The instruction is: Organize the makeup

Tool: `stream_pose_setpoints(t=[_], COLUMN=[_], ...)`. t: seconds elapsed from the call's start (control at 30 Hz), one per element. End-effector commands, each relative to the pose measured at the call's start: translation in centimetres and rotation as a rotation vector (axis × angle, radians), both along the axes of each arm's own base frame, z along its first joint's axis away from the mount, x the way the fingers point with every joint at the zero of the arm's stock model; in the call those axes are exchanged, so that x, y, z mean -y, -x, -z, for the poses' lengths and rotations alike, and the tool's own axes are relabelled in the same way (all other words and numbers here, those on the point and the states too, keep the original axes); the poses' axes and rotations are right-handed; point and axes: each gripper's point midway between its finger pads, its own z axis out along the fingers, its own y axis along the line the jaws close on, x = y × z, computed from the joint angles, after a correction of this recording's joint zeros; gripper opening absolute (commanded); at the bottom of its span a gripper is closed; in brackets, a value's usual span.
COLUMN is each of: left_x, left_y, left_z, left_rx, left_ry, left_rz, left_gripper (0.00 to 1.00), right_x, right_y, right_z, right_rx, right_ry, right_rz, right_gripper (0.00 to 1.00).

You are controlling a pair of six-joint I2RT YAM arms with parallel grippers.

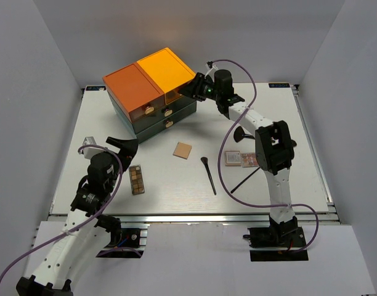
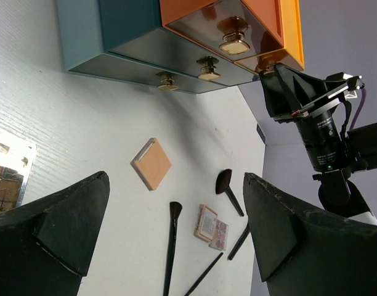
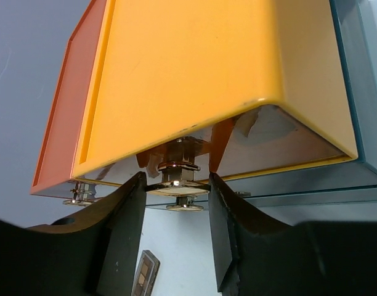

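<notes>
Right gripper [image 3: 176,185] pinches the shiny brass knob [image 3: 177,183] of the glossy yellow drawer [image 3: 207,61], which is hidden from overhead. Left gripper [image 2: 176,179] is spread; the flat tan compact [image 2: 151,163] and thin brushes [image 2: 171,246] lie ahead between its fingers.

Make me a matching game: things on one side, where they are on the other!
1 tan compact
2 brown palette
3 right gripper
4 black brush

A around the knob of the yellow drawer
B beside the left gripper
C between compact and pink palettes
D just in front of the drawer box

Pairs: 1-D, 2-B, 3-A, 4-C
</notes>
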Motion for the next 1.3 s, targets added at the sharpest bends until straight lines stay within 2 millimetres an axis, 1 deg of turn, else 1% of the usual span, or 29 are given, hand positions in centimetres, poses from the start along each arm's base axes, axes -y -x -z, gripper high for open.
stream_pose_setpoints(t=[0.0, 0.03, 0.07, 0.1, 0.13, 0.2, 0.23, 0.3, 0.33, 0.43, 0.53, 0.57, 0.6, 0.63, 0.73, 0.77, 0.83, 0.87, 0.9, 0.97, 1.0, 1.03, 1.07, 1.1, 1.13, 1.17, 1.2, 1.23, 1.27], left_x=[0.0, 0.0, 0.0, -0.1, -0.1, 0.0, -0.1, -0.1, -0.1, 0.1, 0.2, 0.2, 0.2, 0.1, -0.4, -1.0, -1.6, -2.1, -2.4, -2.7, -2.4, -2.2, -2.1, -1.7, -1.5, -1.3, -1.2, -1.1, -1.1], left_y=[0.0, 0.0, 0.0, 0.1, 0.1, 0.3, 0.4, 0.6, 0.6, 0.7, 0.5, 0.6, 0.5, 0.4, 0.4, 0.6, 0.6, 1.2, 0.9, 1.0, 0.7, 0.7, 0.7, 0.7, 0.8, 0.8, 0.9, 1.0, 1.1], left_z=[-0.1, -0.2, 0.0, 0.3, 0.4, 1.1, 1.4, 2.0, 2.4, 3.3, 4.1, 4.6, 5.2, 5.4, 6.4, 6.2, 7.3, 8.1, 7.3, 8.7, 8.5, 8.9, 10.3, 10.6, 11.1, 11.9, 12.3, 12.6, 13.2], left_rx=[0.005, 0.007, 0.002, -0.006, -0.01, -0.025, -0.031, -0.048, -0.06, -0.083, -0.116, -0.137, -0.166, -0.18, -0.266, -0.296, -0.378, -0.441, -0.451, -0.548, -0.563, -0.593, -0.655, -0.674, -0.698, -0.722, -0.734, -0.747, -0.772], left_ry=[0.001, 0.003, 0.002, 0.003, 0.011, 0.022, 0.024, 0.026, 0.028, 0.022, 0.005, -0.003, -0.015, -0.021, -0.067, -0.093, -0.155, -0.195, -0.223, -0.292, -0.325, -0.35, -0.387, -0.415, -0.429, -0.445, -0.465, -0.471, -0.483], left_rz=[0.003, 0.001, -0.001, -0.005, -0.008, -0.008, -0.01, -0.011, -0.012, -0.003, 0.003, 0.001, 0.0, -0.005, -0.027, -0.053, -0.072, -0.078, -0.093, -0.073, -0.032, -0.004, 0.027, 0.078, 0.103, 0.131, 0.159, 0.176, 0.192], left_gripper=[0.98, 0.98, 0.98, 0.98, 0.98, 0.98, 0.98, 0.98, 0.98, 0.98, 0.98, 0.98, 0.98, 0.98, 0.98, 0.98, 0.98, 0.98, 0.98, 0.98, 0.98, 0.98, 0.98, 0.98, 0.98, 0.98, 0.98, 0.98, 0.98], right_x=[1.6, 2.0, 2.3, 3.2, 3.8, 5.2, 6.2, 7.4, 8.1, 9.2, 9.4, 9.3, 9.3, 9.0, 8.8, 8.9, 9.3, 9.6, 10.2, 11.1, 11.6, 12.2, 12.6, 13.0, 13.6, 14.2, 14.9, 15.9, 16.8], right_y=[-1.4, -0.7, -0.2, 0.5, 1.5, 2.7, 4.0, 5.2, 6.4, 8.2, 9.0, 9.1, 9.0, 9.3, 9.5, 9.8, 10.2, 10.5, 11.2, 12.4, 13.3, 14.4, 15.1, 15.8, 17.2, 17.5, 18.0, 18.2, 17.8], right_z=[-2.0, -2.8, -2.6, -0.6, -1.8, -1.2, -0.8, -0.6, -0.4, -0.4, -0.5, -0.5, -0.5, -0.7, -0.9, -0.5, -0.6, -0.5, 0.5, 0.7, 1.4, 1.6, 2.0, 1.2, 3.0, 3.4, 2.7, 3.6, 3.7], right_rx=[0.102, 0.107, 0.097, 0.056, 0.074, 0.064, 0.053, 0.049, 0.042, 0.048, 0.064, 0.061, 0.067, 0.072, 0.088, 0.07, 0.101, 0.101, 0.068, 0.093, 0.066, 0.112, 0.125, 0.175, 0.139, 0.217, 0.282, 0.299, 0.407], right_ry=[-0.02, -0.026, -0.022, -0.005, -0.013, -0.005, 0.002, 0.008, 0.014, 0.027, 0.036, 0.04, 0.042, 0.04, 0.064, 0.085, 0.128, 0.143, 0.167, 0.211, 0.234, 0.266, 0.293, 0.317, 0.359, 0.422, 0.463, 0.534, 0.62], right_rz=[0.056, 0.044, 0.041, 0.045, 0.045, 0.049, 0.055, 0.057, 0.055, 0.045, 0.034, 0.03, 0.026, 0.0, -0.046, -0.061, -0.089, -0.097, -0.111, -0.152, -0.168, -0.198, -0.213, -0.222, -0.246, -0.271, -0.272, -0.26, -0.268], right_gripper=[0.23, 0.2, 0.17, 0.17, 0.16, 0.17, 0.17, 0.17, 0.17, 0.23, 0.35, 0.45, 0.51, 0.66, 0.77, 0.83, 0.87, 0.88, 0.88, 0.89, 0.89, 0.89, 0.9, 0.89, 0.89, 0.89, 0.89, 0.89, 0.89])
